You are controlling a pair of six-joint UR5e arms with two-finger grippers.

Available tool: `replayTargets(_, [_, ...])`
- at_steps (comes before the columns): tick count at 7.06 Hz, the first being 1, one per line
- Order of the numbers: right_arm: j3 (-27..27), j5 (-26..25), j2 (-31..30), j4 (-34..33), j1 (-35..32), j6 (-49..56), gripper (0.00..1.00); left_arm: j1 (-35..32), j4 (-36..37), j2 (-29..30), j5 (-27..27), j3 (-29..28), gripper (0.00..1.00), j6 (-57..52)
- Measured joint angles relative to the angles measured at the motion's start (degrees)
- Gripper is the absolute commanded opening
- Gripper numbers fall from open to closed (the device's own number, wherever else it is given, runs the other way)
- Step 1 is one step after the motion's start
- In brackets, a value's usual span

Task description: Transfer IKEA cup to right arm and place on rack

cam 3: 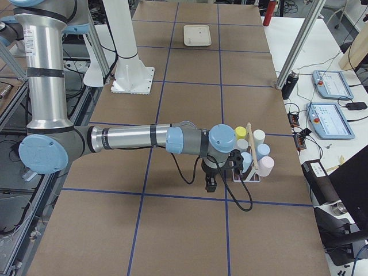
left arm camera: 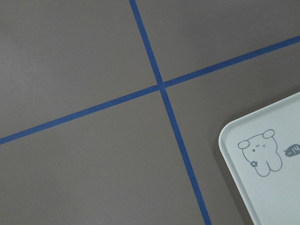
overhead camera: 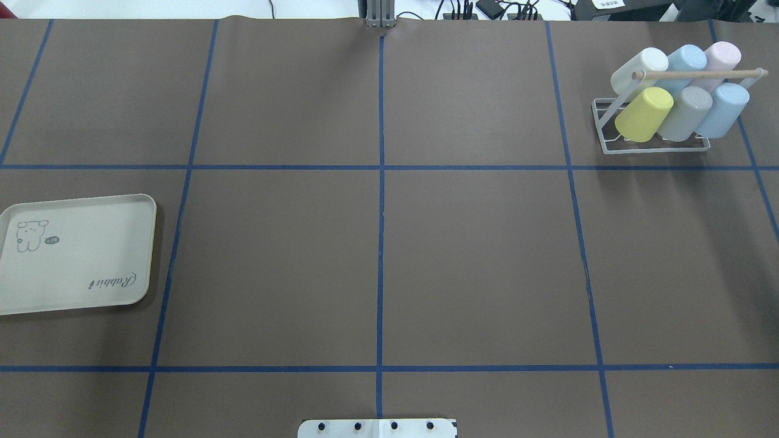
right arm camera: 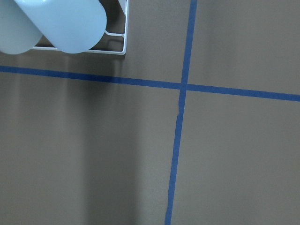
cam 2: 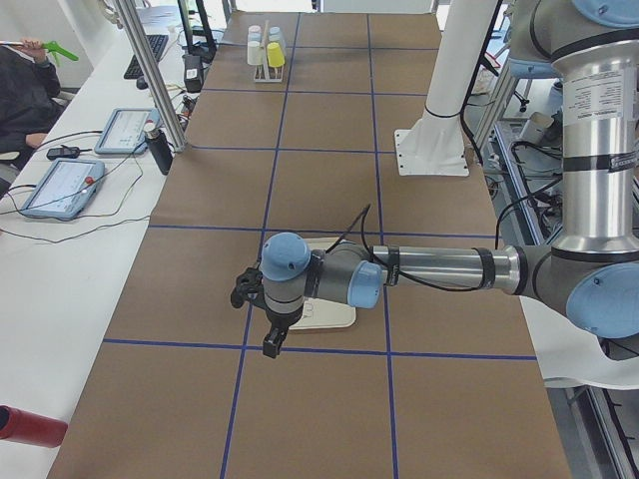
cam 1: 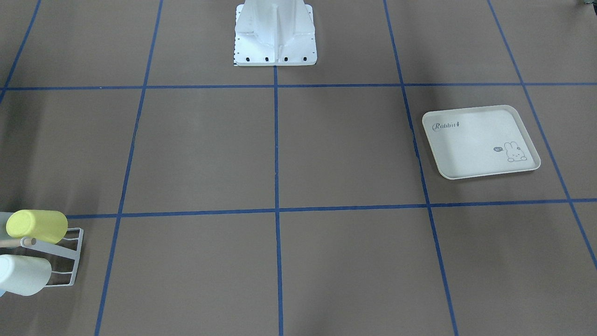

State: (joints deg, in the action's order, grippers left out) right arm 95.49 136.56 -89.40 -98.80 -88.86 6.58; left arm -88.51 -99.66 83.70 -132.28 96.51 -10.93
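Currently six cups [overhead camera: 686, 114] lie tilted on the rack [overhead camera: 601, 128], in two rows of three under its wooden dowel [overhead camera: 700, 74], at the far right corner of the table [overhead camera: 475, 267] in the overhead view. The yellow cup [overhead camera: 643, 114] ends the nearer row. The right gripper [cam 3: 210, 186] hangs just beside the rack, pointing down. The left gripper [cam 2: 271, 347] hangs beside the cream tray [overhead camera: 73, 274]. Whether either gripper's fingers are parted or clenched, I cannot tell.
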Motion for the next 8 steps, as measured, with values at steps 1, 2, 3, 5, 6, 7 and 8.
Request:
replayTargets(1, [-0.1, -0.1, -0.2, 0.1, 0.0, 0.1, 1.00, 0.0, -0.1, 0.0, 0.0, 0.0, 1.00, 0.0])
replayTargets(2, [-0.2, -0.3, -0.3, 0.1, 0.0, 0.1, 1.00, 0.0, -0.2, 0.0, 0.0, 0.1, 1.00, 0.0])
replayTargets(3, [-0.3, -0.4, -0.3, 0.4, 0.0, 0.2, 1.00, 0.0, -0.2, 0.0, 0.0, 0.1, 1.00, 0.0])
replayTargets(5, [-1.0, -0.6, -1.1, 3.7, 0.0, 0.0, 1.00, -0.1, -0.3, 0.0, 0.1, 0.2, 1.00, 0.0])
replayTargets(6, [-1.4, -0.7, -1.4, 5.1, 0.0, 0.0, 1.00, 0.0, -0.3, 0.0, 0.1, 0.2, 1.00, 0.0])
replayTargets(7, [-1.7, -0.8, -1.5, 5.6, 0.0, -0.1, 1.00, 0.0, -0.3, 0.1, 0.1, 0.2, 1.00, 0.0])
replayTargets(8, [-1.7, -0.8, -1.4, 5.8, 0.0, -0.4, 1.00, 0.0, -0.3, 0.2, 0.1, 0.0, 1.00, 0.0])
